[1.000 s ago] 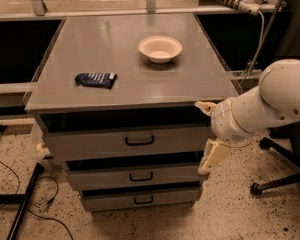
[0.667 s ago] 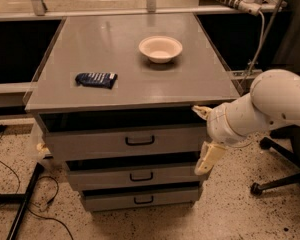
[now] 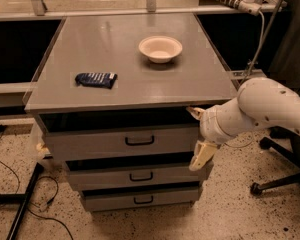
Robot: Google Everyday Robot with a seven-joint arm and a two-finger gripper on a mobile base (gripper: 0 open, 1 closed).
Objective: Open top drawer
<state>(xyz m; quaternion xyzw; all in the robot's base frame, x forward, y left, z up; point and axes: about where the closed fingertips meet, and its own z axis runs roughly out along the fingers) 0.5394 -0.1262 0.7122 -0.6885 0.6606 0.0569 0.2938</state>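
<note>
The gripper (image 3: pixel 199 134), fingers spread wide, sits at the right end of the top drawer (image 3: pixel 90 144), just under the tabletop (image 3: pixel 115 44). Print on the blue packet (image 3: pixel 95 79) is unreadable.

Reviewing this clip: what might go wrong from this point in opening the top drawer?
The hand sits at the top drawer's right edge, away from its handle; it may catch the front corner instead. Its lower finger reaches the middle drawer's level, so it might snag that. A jolt could shift the bowl.
</note>
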